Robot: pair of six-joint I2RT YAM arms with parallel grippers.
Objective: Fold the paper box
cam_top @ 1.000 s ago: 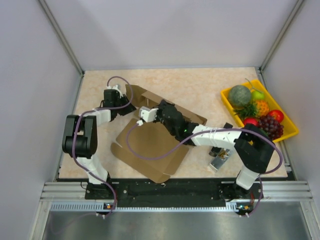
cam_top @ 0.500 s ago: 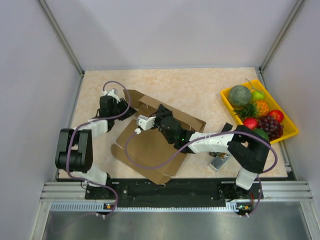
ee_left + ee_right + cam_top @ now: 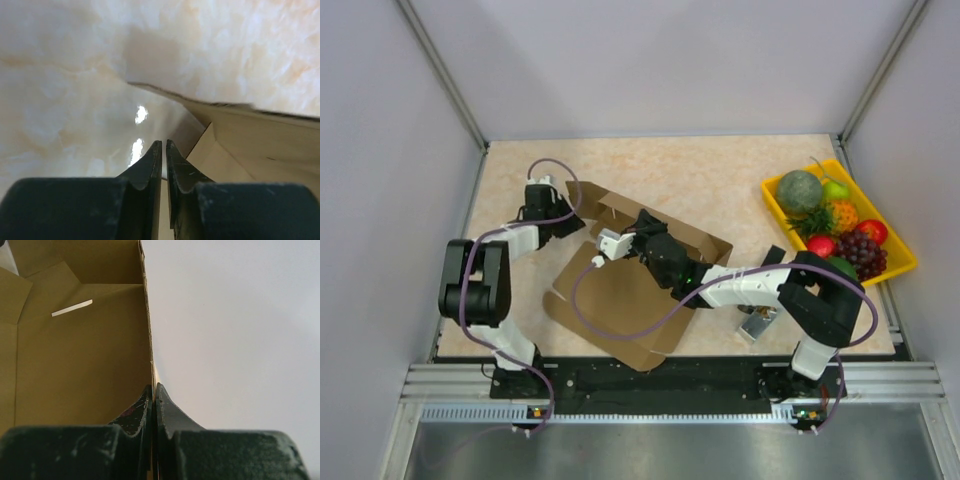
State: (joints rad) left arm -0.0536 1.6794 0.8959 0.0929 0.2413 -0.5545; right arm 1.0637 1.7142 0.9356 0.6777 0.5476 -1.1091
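Observation:
The paper box (image 3: 620,300) is a brown cardboard sheet with raised flaps, lying mid-table. My right gripper (image 3: 623,228) reaches over its far part and is shut on the top edge of an upright wall; in the right wrist view the gripper (image 3: 154,387) pinches that edge, with the box's inside (image 3: 80,350) to the left. My left gripper (image 3: 572,222) sits low at the box's far left corner. In the left wrist view it (image 3: 163,145) is shut with only a hairline gap, and a cardboard flap (image 3: 260,145) lies just ahead and to the right.
A yellow fruit tray (image 3: 895,265) holding plastic fruit stands at the right edge. A small metal object (image 3: 760,322) lies near the right arm's base. Grey walls enclose the table on three sides. Purple cables loop over both arms.
My left arm has swung its elbow and the gripper slid slightly nearer along the box's left corner. My right gripper shifted a little nearer, still holding the wall; the box turned slightly.

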